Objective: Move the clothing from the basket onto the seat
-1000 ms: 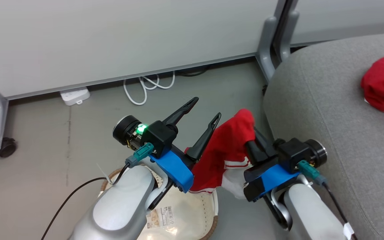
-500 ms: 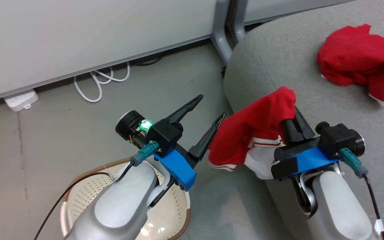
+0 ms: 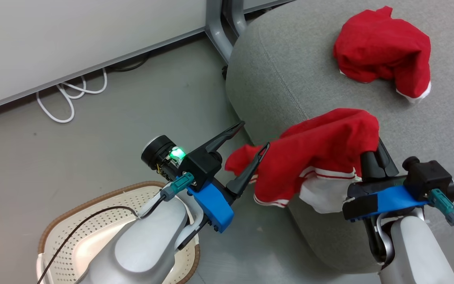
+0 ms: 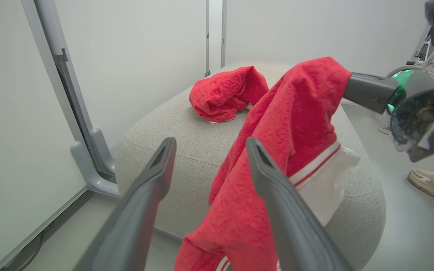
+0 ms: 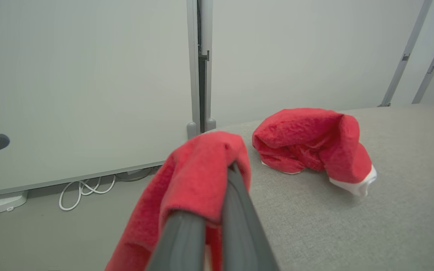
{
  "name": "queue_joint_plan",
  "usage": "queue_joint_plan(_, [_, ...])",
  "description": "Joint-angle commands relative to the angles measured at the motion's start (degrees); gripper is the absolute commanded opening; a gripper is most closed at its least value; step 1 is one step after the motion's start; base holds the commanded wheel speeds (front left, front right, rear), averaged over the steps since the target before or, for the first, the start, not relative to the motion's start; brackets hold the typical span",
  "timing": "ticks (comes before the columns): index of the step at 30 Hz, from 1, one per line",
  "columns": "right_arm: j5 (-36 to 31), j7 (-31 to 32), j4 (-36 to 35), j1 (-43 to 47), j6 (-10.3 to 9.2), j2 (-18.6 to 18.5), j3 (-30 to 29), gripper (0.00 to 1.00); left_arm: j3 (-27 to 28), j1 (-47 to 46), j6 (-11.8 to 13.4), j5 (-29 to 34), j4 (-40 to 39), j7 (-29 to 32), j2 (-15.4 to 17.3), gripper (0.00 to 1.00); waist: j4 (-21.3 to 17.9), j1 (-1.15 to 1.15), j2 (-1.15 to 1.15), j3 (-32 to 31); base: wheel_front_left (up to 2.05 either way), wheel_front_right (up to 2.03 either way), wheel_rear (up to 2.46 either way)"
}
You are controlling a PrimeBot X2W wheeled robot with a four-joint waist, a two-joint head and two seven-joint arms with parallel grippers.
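Head view: we see the right tool [image 3: 374,159] pressed together, pinching a red garment [image 3: 321,150] at centre right of the frame, over the seat [image 3: 290,79] edge, with its tail hanging toward the floor. The left tool [image 3: 253,136] is spread and holds nothing, lower centre, above the basket [image 3: 89,232]. A second garment [image 3: 380,47] lies upper right on the seat. We judge the drop should happen deeper over the cushion, so the hanging tail clears the edge.

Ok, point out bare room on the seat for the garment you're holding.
Bare seat lies between the crumpled garment and the held garment, and along the edge near the partition leg. Crowded where the crumpled garment lies.
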Motion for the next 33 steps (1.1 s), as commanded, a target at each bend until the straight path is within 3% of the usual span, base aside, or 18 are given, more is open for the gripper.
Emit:
queue_joint_plan(1, [0.32, 0.00, -0.35, 0.69, -0.06, 0.06, -0.28, 0.00, -0.17, -0.56, -0.07, -0.26, 0.12, -0.14, 0.48, 1.00, -0.85, 0.00, 0.00, 0.60, 0.00, 0.00, 0.00])
queue_joint_plan(18, [0.83, 0.00, -1.42, -0.86, -0.06, 0.06, -0.37, 0.00, -0.77, -1.46, 0.20, -1.14, 0.04, -0.16, 1.20, 1.00, -0.85, 0.00, 0.00, 1.93, 0.00, 0.00, 0.00])
queue_joint_plan(27, [-0.14, 0.00, -5.67, -14.17, -0.06, -2.17, -2.92, 0.00, -0.46, -3.15, 0.97, -0.48, -1.46, 0.38, 2.83, 1.00, 0.66, 0.00, 0.00, 6.82, 0.00, 0.00, 0.00])
queue_joint_plan(33, [-0.14, 0.00, -9.59, -25.89, -0.06, -7.98, -7.60, 0.00, -0.37, -5.07, 1.31, 0.25, -3.41, 1.67, 4.76, 1.00, 1.19, 0.00, 0.00, 12.09, 0.00, 0.00, 0.00])
